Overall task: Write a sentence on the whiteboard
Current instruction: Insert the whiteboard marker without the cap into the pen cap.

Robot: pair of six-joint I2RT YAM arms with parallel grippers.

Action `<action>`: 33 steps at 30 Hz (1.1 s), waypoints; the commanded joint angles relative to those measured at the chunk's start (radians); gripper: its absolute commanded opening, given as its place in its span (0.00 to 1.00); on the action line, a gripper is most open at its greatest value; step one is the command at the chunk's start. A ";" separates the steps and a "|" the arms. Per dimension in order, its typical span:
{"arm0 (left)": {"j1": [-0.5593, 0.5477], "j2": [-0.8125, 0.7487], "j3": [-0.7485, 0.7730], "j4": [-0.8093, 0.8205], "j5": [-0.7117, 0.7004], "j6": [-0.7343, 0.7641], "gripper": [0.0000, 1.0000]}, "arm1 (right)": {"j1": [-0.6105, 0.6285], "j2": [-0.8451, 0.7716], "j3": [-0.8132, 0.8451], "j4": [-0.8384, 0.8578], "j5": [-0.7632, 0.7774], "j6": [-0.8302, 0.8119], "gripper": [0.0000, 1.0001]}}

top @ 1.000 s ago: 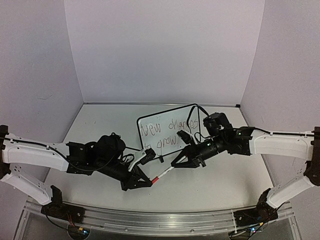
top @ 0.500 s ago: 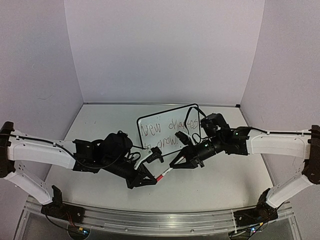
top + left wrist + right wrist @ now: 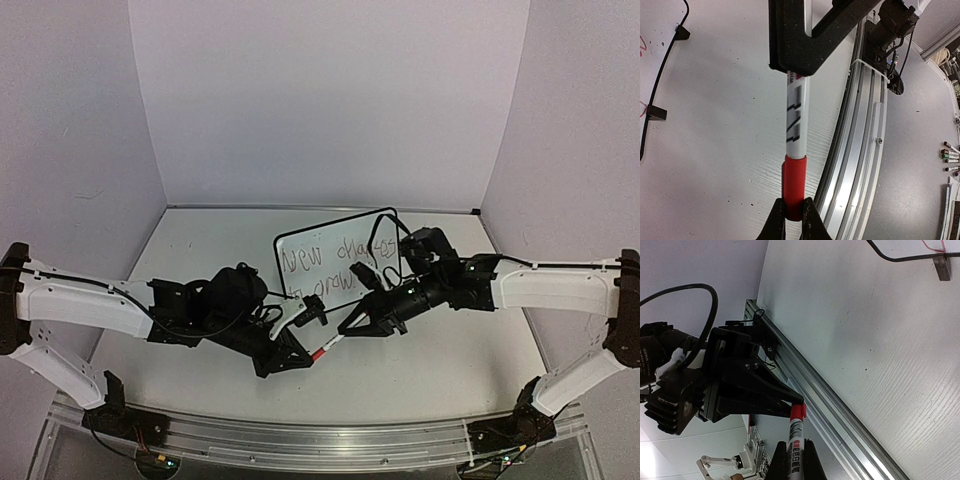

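Observation:
The whiteboard (image 3: 300,245) stands at the table's middle back, with the sentence (image 3: 330,268) in two thin red lines on it. In front of it a slim marker (image 3: 335,343) with a red cap (image 3: 319,354) hangs in the air between both grippers. My left gripper (image 3: 305,358) is shut on the red cap (image 3: 794,185), seen in the left wrist view (image 3: 794,212). My right gripper (image 3: 352,328) is shut on the white barrel (image 3: 795,445), seen in the right wrist view (image 3: 794,462). The board's black frame and a foot show in the wrist views (image 3: 655,112) (image 3: 942,266).
An aluminium rail (image 3: 300,432) runs along the table's near edge, close under the marker (image 3: 860,150). Several spare markers (image 3: 950,150) lie beyond the rail, off the table. Purple walls close the back and both sides.
My left gripper has moved right and closed on the marker's red cap. The right gripper has shifted slightly left with the marker. Little differs over the last half second.

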 commanded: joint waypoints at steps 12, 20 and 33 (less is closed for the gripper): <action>0.008 0.001 0.191 0.227 -0.065 0.089 0.00 | 0.084 0.063 0.040 0.027 -0.052 -0.013 0.00; 0.017 0.027 0.212 0.264 -0.055 0.096 0.00 | 0.094 0.073 0.034 0.056 -0.048 0.005 0.00; 0.044 -0.137 0.068 -0.095 -0.173 -0.008 0.69 | -0.021 -0.145 -0.063 -0.067 0.291 0.020 0.00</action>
